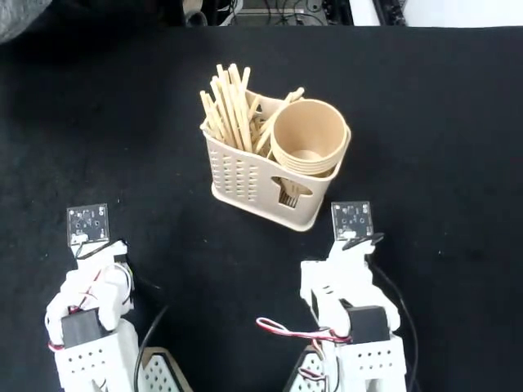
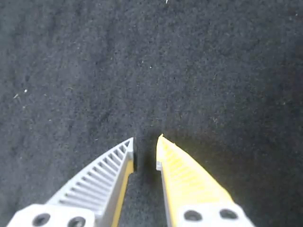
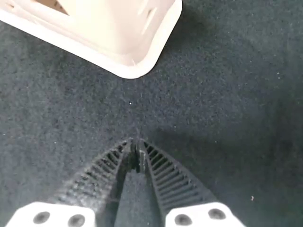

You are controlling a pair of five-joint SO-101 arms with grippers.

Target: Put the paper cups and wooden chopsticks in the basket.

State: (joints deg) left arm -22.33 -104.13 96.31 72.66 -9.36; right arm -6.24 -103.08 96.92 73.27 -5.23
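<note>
A cream perforated basket point(image 1: 245, 184) stands in the middle of the black table. Several wooden chopsticks point(image 1: 229, 106) stand upright in its left part. A stack of tan paper cups point(image 1: 310, 137) sits in its right part. Both arms are folded back at the near edge. My left gripper point(image 2: 145, 142) hovers over bare black cloth, its tips almost together with nothing between them. My right gripper point(image 3: 136, 143) is shut and empty, just short of the basket's near corner point(image 3: 132, 66). In the high view the left arm point(image 1: 90, 302) is at the lower left and the right arm point(image 1: 351, 302) at the lower right.
Square circuit boards sit at each arm's front, one on the left point(image 1: 87, 223) and one on the right point(image 1: 352, 219). Cables and equipment point(image 1: 270, 10) lie beyond the table's far edge. Black cloth point(image 1: 441, 147) surrounds the basket on all sides.
</note>
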